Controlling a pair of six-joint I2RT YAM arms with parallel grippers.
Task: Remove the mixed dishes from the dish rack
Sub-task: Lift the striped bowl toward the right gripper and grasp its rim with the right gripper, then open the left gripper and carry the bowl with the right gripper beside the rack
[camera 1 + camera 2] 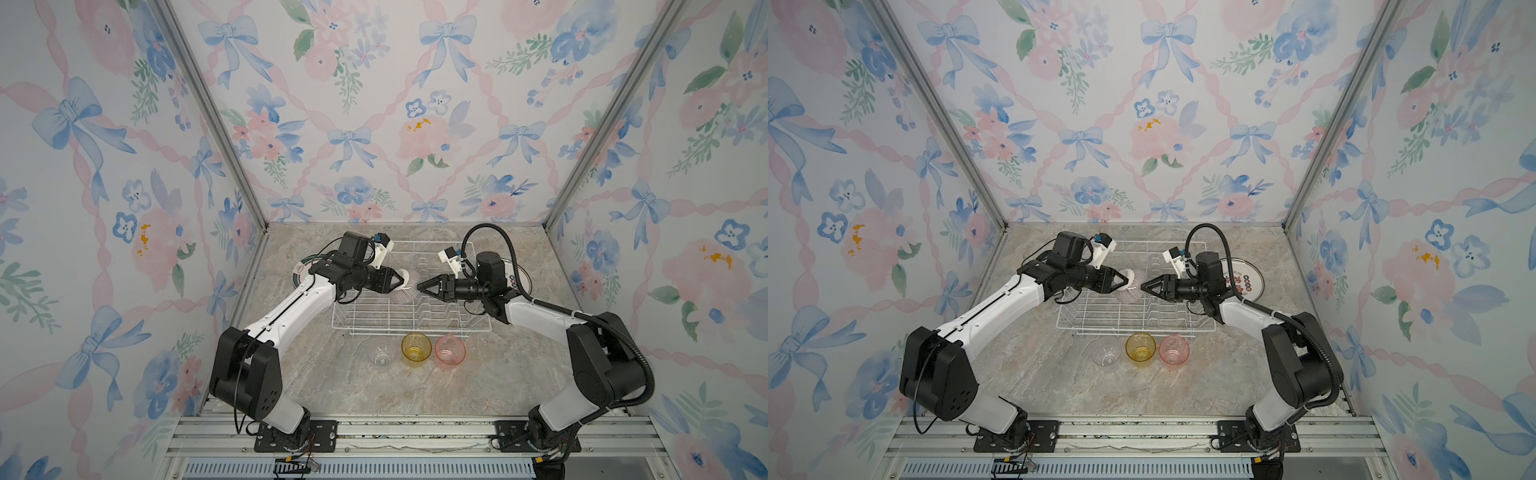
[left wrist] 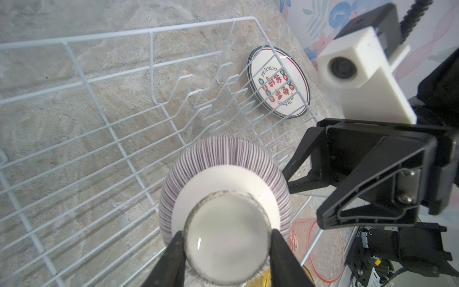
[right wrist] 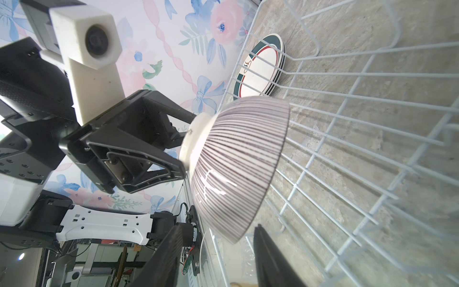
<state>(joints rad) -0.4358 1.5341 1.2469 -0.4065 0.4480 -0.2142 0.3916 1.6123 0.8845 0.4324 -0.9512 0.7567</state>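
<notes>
The white wire dish rack (image 1: 411,330) (image 1: 1133,330) stands mid-table. Above it hangs the ribbed purplish bowl (image 1: 406,289) (image 1: 1131,291) (image 2: 223,169) (image 3: 236,161), tipped on its side. My left gripper (image 1: 400,279) (image 1: 1126,280) (image 2: 227,236) is shut on the bowl's white foot ring. Facing it, my right gripper (image 1: 419,286) (image 1: 1143,286) (image 3: 218,226) is open, its fingertips beside the bowl's rim and apart from it. Nothing else shows inside the rack.
Clear (image 1: 381,353), yellow (image 1: 415,347) and pink (image 1: 450,350) tumblers stand in a row in front of the rack. Green-rimmed plates (image 1: 301,270) (image 3: 258,72) lie stacked left of it. Red-lettered plates (image 1: 1246,278) (image 2: 278,84) lie to its right.
</notes>
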